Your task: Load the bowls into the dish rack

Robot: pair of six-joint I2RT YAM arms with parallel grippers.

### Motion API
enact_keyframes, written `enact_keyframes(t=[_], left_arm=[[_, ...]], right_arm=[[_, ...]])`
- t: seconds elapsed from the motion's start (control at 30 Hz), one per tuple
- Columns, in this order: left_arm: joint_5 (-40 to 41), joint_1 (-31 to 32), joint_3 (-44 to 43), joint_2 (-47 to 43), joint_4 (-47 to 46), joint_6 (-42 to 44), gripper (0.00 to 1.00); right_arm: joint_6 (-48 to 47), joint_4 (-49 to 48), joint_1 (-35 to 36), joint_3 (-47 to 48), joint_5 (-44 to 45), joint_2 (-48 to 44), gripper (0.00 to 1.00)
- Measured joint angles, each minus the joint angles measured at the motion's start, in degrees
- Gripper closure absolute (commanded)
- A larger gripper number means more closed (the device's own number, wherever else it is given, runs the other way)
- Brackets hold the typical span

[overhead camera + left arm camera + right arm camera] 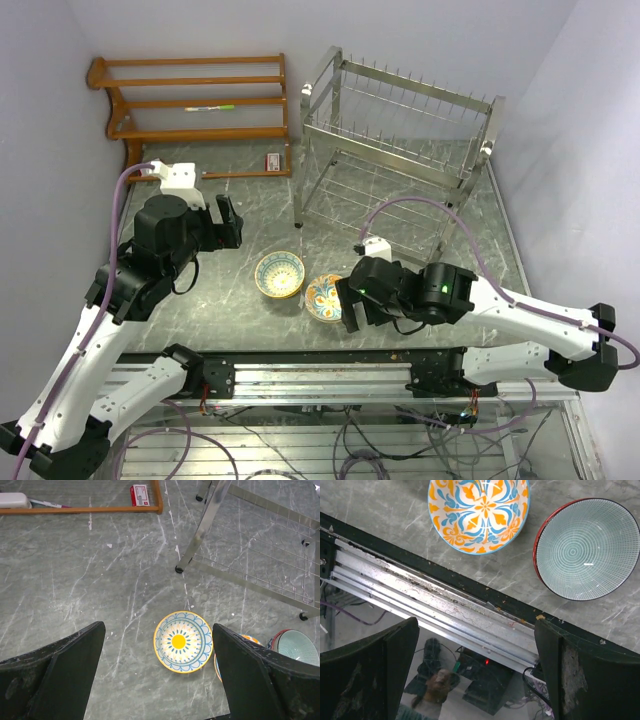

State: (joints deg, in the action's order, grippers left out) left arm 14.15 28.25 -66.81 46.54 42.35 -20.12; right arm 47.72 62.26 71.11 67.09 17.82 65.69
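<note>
Bowls, namely the yellow-teal bowl (279, 274), blue-orange floral bowl (325, 296) and teal red-rimmed bowl (587, 547), sit on desk (75, 580) by mid near edge, dish rack (400, 130) at far right corner unloaded; left gripper (159, 627) and right gripper (476, 625) released, empty; judged pre-grasp: next, descend, pinch one rim.

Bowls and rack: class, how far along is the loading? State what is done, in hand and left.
Done: nothing; the rack holds no bowls. In hand: nothing gripped; the left claw is open, facing the yellow bowl, and the right claw is open over the table's near edge. Left: all three on the table need loading: that one, the blue-orange bowl and the teal bowl.
</note>
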Motion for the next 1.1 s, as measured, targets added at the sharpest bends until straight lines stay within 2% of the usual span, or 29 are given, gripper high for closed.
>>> enact_keyframes(t=[0.3,0.47,0.57,0.7,0.77,0.83,1.1], left_arm=[[0.3,0.0,0.0,0.0,-0.1,0.4,0.01],[0.8,0.0,0.0,0.0,-0.6,0.4,0.01],[0.9,0.0,0.0,0.1,-0.7,0.4,0.01],[1.1,0.0,0.0,1.0,-1.0,0.4,0.01],[1.1,0.0,0.0,1.6,-1.0,0.7,0.01],[1.2,0.0,0.0,2.1,-1.0,1.0,0.01],[2.3,0.0,0.0,2.5,-1.4,2.4,0.01]], right_arm=[[0.1,0.5,0.0,-2.4,0.2,-0.3,0.01],[0.0,1.6,-1.1,-5.5,1.1,-0.6,0.14],[-1.9,-0.4,-5.6,-7.5,-0.8,-2.0,0.2],[-6.3,-5.6,-15.0,-11.6,-5.8,-4.0,0.25],[-9.0,-7.9,-17.7,-13.0,-8.3,-4.0,0.3],[-11.4,-10.2,-19.0,-13.3,-10.5,-3.3,0.34],[-16.0,-17.4,-20.2,-13.1,-13.6,4.1,0.38]])
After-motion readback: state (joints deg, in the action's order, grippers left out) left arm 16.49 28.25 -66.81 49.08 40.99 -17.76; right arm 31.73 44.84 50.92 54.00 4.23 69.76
